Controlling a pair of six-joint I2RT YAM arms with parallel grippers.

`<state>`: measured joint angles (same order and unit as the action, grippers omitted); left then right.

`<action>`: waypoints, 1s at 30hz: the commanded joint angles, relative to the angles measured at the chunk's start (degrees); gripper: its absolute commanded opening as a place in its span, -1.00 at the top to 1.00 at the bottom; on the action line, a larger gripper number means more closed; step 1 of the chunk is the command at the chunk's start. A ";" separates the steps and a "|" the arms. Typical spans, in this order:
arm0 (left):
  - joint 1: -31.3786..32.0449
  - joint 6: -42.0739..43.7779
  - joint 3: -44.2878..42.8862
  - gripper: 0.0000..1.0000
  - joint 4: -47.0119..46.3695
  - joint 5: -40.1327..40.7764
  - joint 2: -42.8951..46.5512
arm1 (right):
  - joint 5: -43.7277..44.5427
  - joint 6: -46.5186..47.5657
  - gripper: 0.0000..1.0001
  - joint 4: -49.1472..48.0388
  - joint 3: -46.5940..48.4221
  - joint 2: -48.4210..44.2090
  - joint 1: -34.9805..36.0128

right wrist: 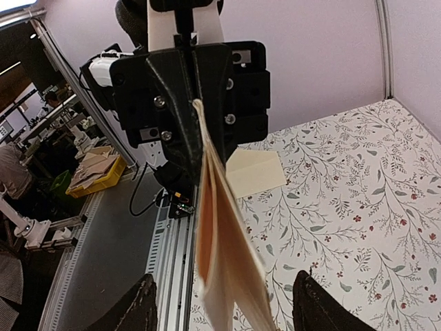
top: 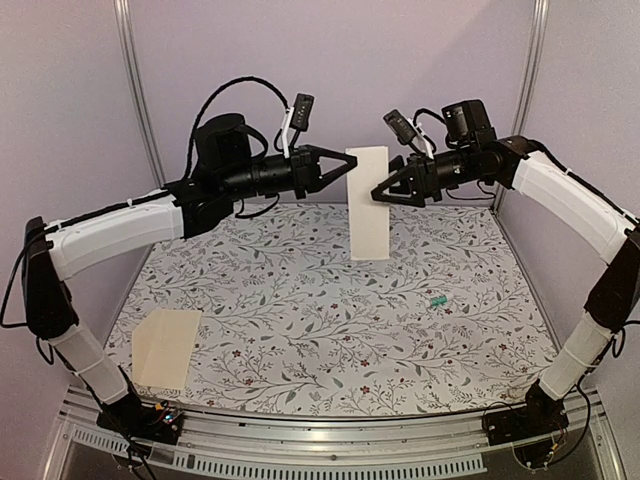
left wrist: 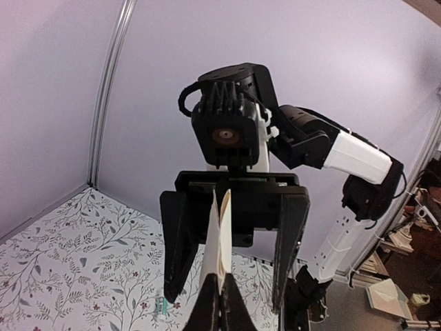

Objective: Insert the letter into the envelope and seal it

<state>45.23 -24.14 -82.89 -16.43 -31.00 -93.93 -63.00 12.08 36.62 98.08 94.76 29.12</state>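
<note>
jaws of my left gripper (top: 347, 170) pinch the folded letter (top: 367, 215), upright above the table (top: 450, 340); my right gripper (top: 380, 190) stands spread wide around its other edge. the envelope (top: 165, 347) lies flat at the near-left corner.

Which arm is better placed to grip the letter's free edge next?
Right: the right pincer, open, straddles that edge of the letter; the left pincer is shut on the other edge.

Black left claw (top: 343, 166) — screws (right wrist: 158, 101) apparently silver.
</note>
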 commanded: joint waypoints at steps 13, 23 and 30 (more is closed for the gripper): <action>-3.74 -5.24 3.77 -0.91 -4.02 -0.64 3.00 | -2.85 -5.30 1.00 -4.55 -0.53 0.60 1.37; -4.41 1.06 8.70 -0.99 9.29 4.34 9.27 | 0.65 -2.71 1.00 -1.29 -0.96 -1.03 -2.05; -3.66 5.73 8.62 -1.00 13.28 11.31 12.67 | 4.94 2.06 1.00 1.82 -2.06 -3.44 -3.10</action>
<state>41.50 -22.61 -73.87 -6.55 -25.10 -83.90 -60.95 10.63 35.86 97.23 94.61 26.30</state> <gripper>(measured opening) 0.996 0.003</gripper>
